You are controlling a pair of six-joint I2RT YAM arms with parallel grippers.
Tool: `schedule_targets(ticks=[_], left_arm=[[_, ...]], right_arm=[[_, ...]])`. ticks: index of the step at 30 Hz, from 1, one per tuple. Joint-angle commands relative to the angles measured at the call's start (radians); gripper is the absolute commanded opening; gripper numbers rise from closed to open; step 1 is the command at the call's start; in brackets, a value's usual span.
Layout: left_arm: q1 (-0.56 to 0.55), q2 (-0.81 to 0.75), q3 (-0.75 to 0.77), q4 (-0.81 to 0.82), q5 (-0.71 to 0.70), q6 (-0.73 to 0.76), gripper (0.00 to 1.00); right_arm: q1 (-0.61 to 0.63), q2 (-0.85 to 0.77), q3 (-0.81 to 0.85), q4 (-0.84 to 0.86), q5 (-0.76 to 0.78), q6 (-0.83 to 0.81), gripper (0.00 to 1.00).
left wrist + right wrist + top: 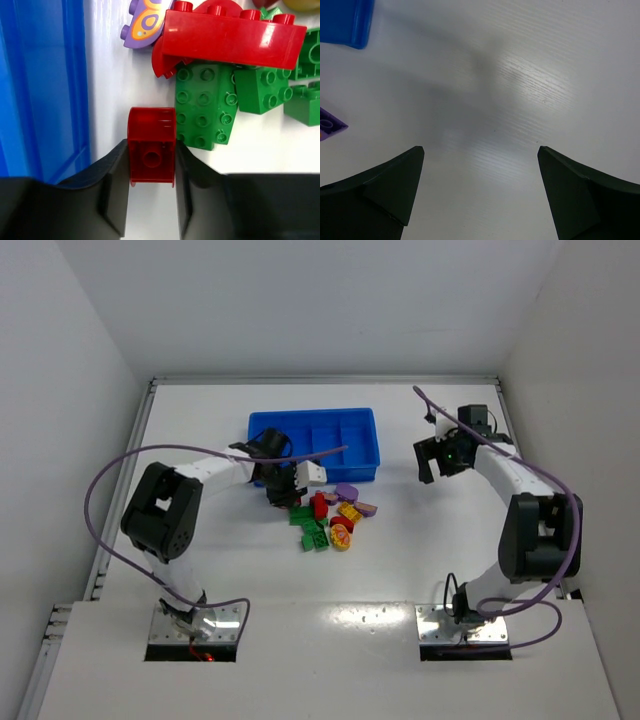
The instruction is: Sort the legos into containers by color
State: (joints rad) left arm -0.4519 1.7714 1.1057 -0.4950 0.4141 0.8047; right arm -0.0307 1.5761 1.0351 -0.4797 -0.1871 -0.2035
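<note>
Control: Now, what does your left arm have?

Operator: My left gripper (150, 148) is closed on a small red plastic brick with a rounded top (151, 155), one dark finger pressed to each side. The brick is just beside the outer wall of the bright blue plastic tray (45, 90), over the white desk (107, 75). Whether it is lifted off the surface I cannot tell.

Control: And the rest of the legos?

Operator: The heap of loose legos (332, 515) lies on the desk just in front of the tray's near wall. At my wrist, a green studded brick (205, 105) lies just beside the gripped one. A long red brick (230, 35) is just beyond it, and a purple piece with an orange print (145, 22) is near the tray.

Control: Right side?

Operator: My right gripper (480, 148), jaws spread wide and holding nothing, hangs over the desk to the right of the tray, well apart from the heap. One tray corner and the edge of a purple brick (330, 125) show at the left of its view.
</note>
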Motion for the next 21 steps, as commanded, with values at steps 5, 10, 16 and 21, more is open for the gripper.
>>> schedule_targets(ticks=[5, 10, 16, 21], left_arm=[[0.022, -0.065, 0.039, -0.06, 0.045, 0.005, 0.16], [0.022, -0.252, -0.012, -0.071, 0.054, -0.057, 0.12], [0.022, -0.486, -0.001, -0.093, -0.006, -0.196, 0.04], [0.068, -0.451, 0.066, -0.054, -0.133, -0.358, 0.04]], right_arm=[[0.005, 0.019, 0.066, 0.026, 0.0, -0.008, 0.95], [0.005, 0.019, 0.075, 0.035, -0.038, 0.006, 0.93], [0.014, 0.038, 0.146, 0.026, -0.098, 0.024, 0.91], [0.064, 0.113, 0.264, -0.014, -0.153, 0.044, 0.89]])
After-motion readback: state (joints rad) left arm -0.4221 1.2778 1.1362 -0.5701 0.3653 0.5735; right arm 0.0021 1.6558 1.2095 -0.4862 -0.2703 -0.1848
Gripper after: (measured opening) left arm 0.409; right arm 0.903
